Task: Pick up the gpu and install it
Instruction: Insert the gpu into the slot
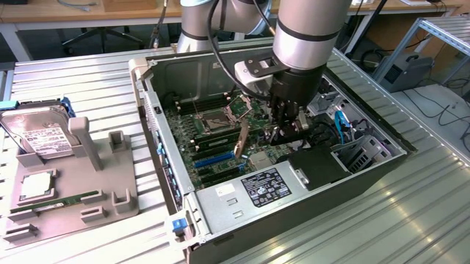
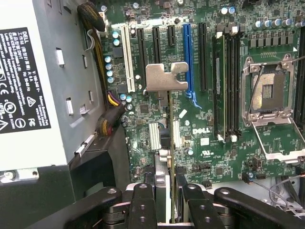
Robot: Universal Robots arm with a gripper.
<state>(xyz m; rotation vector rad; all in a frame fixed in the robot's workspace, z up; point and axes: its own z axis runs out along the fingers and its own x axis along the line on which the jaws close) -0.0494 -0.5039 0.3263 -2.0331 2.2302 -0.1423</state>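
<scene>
Black fingers [image 2: 143, 205] of the gripper [image 2: 167, 205] fill the near edge of the wrist view, pinching the gpu [image 2: 170, 138] edge-on between them, so the card shows as a thin line with its pale metal bracket [image 2: 164, 76] at the far end. From the exterior view the gpu [image 1: 241, 144] hangs below the gripper [image 1: 288, 132] inside the open computer case [image 1: 309, 214], standing on edge above the green motherboard [image 1: 220, 143], clear of it as far as one can tell. Its long axis runs parallel to the expansion slots, beside the blue slot [image 2: 187, 57], bracket end pointing away from the gripper. Inside the case sit the motherboard with an open processor socket [image 2: 267, 90], memory sticks [image 2: 220, 86], a grey power supply [image 1: 257, 190] with a black label, and bundled cables [image 2: 107, 114]. Outside, on the exterior view's left, a grey holder tray [image 1: 118, 192] carries a hard drive [image 1: 41, 135], a processor [image 1: 37, 187] and a green memory stick [image 1: 63, 201].
</scene>
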